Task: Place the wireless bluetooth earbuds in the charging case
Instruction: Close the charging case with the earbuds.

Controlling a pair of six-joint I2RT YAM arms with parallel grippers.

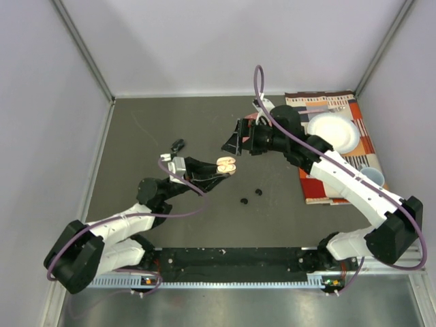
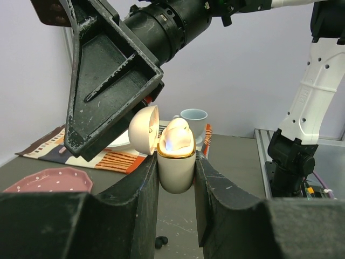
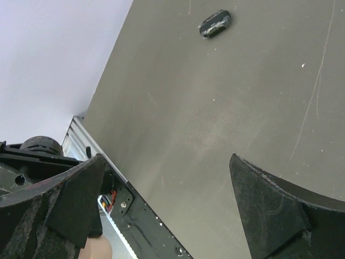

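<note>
My left gripper (image 1: 219, 170) is shut on a white charging case (image 2: 176, 171) with a gold rim, held upright above the table; its jaws (image 2: 176, 162) press both sides. The lid (image 2: 144, 127) is open to the left. No earbuds sit in the top of the case. My right gripper (image 1: 233, 141) is open and empty, just above and beyond the case; its black fingers (image 2: 108, 81) loom at the upper left of the left wrist view. Two black earbuds (image 1: 244, 201) (image 1: 258, 191) lie on the table below; one shows between my left fingers (image 2: 160, 242).
A small black case (image 1: 178, 144) lies left of the grippers and also shows in the right wrist view (image 3: 214, 24). A striped placemat (image 1: 340, 109) at the right carries a white plate (image 1: 334, 131) and a pale cup (image 1: 371, 176). A pink disc (image 2: 48, 181) lies by the mat.
</note>
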